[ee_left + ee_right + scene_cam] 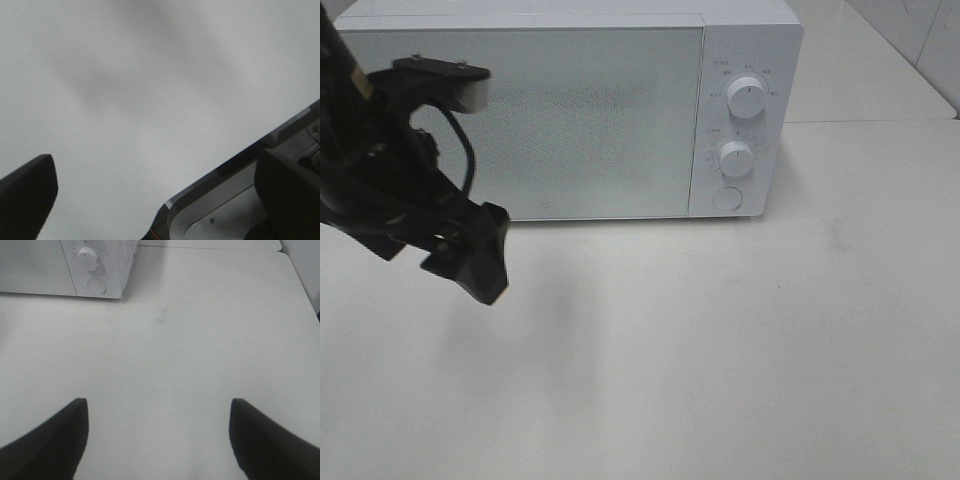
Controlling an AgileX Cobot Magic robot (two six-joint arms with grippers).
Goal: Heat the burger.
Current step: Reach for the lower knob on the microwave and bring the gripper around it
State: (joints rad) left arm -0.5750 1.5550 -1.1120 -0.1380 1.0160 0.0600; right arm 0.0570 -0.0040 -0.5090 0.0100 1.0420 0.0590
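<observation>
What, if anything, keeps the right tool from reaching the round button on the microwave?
Probably nothing, so likely yes: the right tool is open, and only table surface lies between it and the round button on the microwave front.

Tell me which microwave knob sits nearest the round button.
The lower knob, directly above the button; the upper knob sits farther up.

No text can be read. The microwave (pixel 570 110) has small printed marks ringing its upper knob (pixel 747 98) and lower knob (pixel 735 157), all too small and blurred to make out.
</observation>
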